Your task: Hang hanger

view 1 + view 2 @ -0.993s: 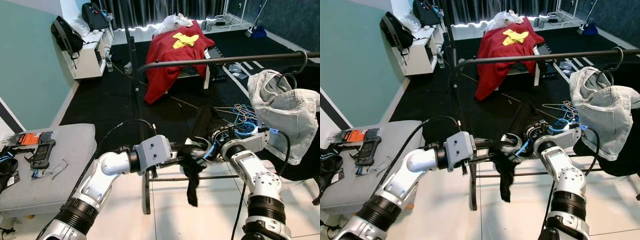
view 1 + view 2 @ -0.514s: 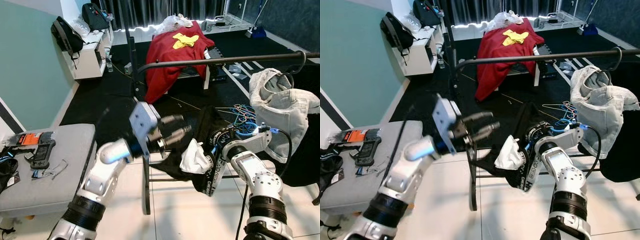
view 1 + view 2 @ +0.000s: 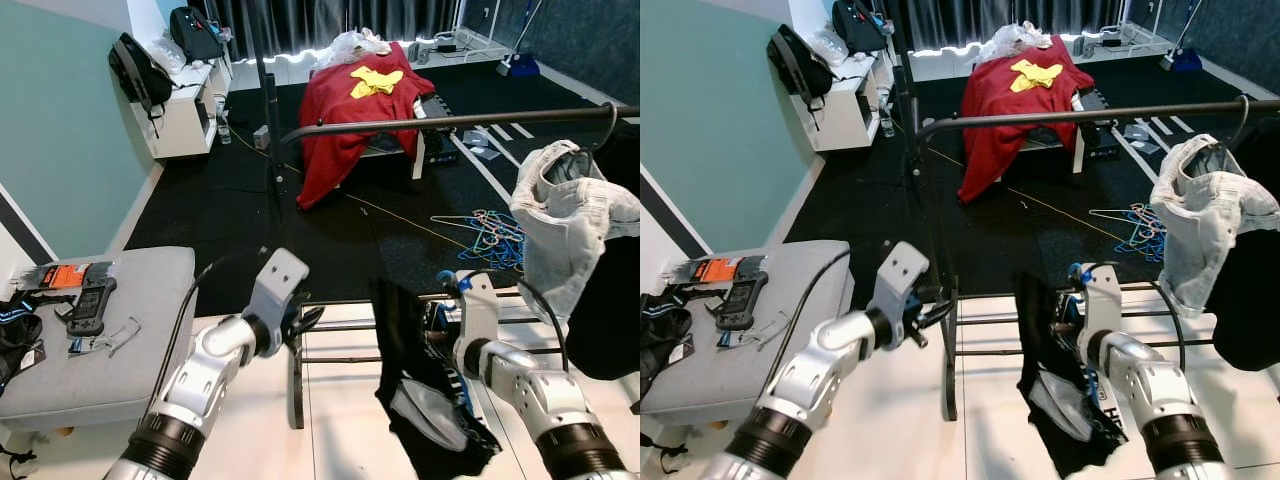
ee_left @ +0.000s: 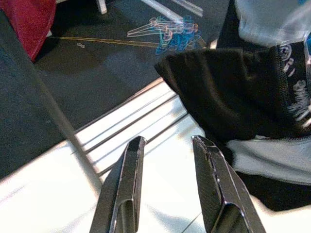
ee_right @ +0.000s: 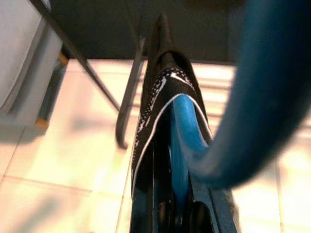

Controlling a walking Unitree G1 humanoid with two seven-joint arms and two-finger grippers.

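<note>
A black garment with white print hangs on a blue hanger and droops toward the tiled floor. My right gripper is shut on that hanger, low in front of the rack, with its fingers partly hidden by the cloth. The black clothes rail runs across well above it. My left gripper is open with nothing between its fingers. It sits to the left of the garment, beside the rack's upright post, and is apart from the cloth.
A pale denim jacket hangs from the rail at the right. Loose blue hangers lie on the dark carpet behind the rack. A red cloth is draped over furniture further back. A grey bench with small items stands to the left.
My left gripper let go of the black garment, rose, then dropped back beside the post. The garment swung over to my right gripper and now hangs lower, nearer me.
</note>
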